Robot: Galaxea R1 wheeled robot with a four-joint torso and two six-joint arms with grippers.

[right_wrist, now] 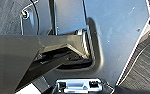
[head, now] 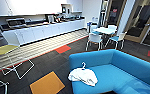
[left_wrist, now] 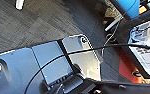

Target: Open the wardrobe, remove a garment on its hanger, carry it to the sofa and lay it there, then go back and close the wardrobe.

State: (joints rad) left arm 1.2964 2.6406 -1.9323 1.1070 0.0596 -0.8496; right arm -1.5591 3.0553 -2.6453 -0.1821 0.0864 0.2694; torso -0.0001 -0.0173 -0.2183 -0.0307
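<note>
The bright blue sofa (head: 121, 72) fills the lower right of the head view. On its seat near the left end lies the white garment (head: 83, 76), crumpled in a heap. The hook of its white hanger (head: 83, 66) sticks up from the top of the heap. Nothing touches the garment. The wrist views look down on robot body panels and dark carpet.
A white wire-frame stool with a yellow seat (head: 3, 50) stands at the left. White-and-teal chairs (head: 94, 40) ring a white table (head: 104, 30) behind the sofa. A long white kitchen counter (head: 43, 31) runs along the back. Orange carpet tile (head: 47, 86) lies beside the sofa.
</note>
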